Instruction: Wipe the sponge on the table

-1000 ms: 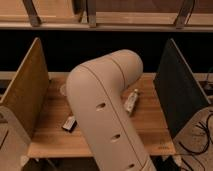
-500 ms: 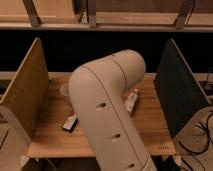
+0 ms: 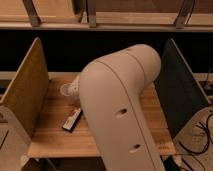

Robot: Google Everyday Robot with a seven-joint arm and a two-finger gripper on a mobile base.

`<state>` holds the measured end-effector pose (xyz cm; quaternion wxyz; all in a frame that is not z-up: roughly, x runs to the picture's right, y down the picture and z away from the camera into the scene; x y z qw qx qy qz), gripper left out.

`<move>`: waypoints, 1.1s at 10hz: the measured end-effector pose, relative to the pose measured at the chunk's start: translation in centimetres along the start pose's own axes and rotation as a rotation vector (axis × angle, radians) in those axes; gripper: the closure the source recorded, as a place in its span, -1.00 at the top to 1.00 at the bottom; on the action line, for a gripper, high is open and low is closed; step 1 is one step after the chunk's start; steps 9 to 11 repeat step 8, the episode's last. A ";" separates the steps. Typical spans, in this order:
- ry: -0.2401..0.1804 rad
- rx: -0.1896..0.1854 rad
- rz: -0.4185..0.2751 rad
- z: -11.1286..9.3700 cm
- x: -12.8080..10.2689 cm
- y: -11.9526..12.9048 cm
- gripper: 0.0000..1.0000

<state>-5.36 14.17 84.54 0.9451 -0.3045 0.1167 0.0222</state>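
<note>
The big white arm link (image 3: 122, 110) fills the middle of the camera view and covers much of the light wooden table (image 3: 50, 137). The sponge is hidden. My gripper is out of sight behind the arm link, a little above the table top.
A clear plastic cup (image 3: 67, 89) lies at the back left of the table, beside the arm. A black-and-white bar (image 3: 72, 120) rests front left. Upright boards stand on the left (image 3: 25, 95) and right (image 3: 180, 92). Shelving runs along the back, and cables (image 3: 200, 140) lie on the floor at right.
The arm link has shifted to the right and now covers the small pale object that showed just right of it before. Cup and bar have not moved.
</note>
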 end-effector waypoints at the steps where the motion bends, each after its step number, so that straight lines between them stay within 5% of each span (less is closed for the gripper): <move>1: 0.001 0.000 0.003 -0.2 0.4 0.6 0.56; 5: -0.005 -0.022 0.012 0.4 0.9 1.8 0.60; 11: -0.008 0.002 0.001 -0.8 0.2 0.9 0.60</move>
